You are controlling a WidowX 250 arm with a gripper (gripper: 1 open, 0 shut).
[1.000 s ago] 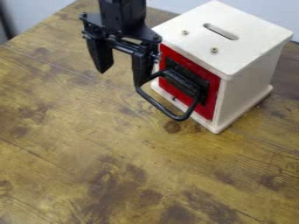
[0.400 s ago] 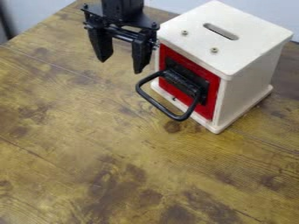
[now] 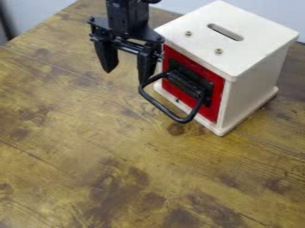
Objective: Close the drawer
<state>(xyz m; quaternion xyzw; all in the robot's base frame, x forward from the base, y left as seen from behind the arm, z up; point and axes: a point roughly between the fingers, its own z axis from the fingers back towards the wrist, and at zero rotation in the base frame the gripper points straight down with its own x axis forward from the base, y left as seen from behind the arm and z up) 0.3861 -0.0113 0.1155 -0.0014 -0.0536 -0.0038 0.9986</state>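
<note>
One worn wooden table [image 3: 84,169]

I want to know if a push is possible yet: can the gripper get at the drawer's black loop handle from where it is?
Probably yes. The gripper hangs open just left of the handle, and nothing lies between them on the table.

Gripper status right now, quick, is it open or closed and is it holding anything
Gripper: open, holding nothing, fingers spread just left of the drawer and its loop handle.
</note>
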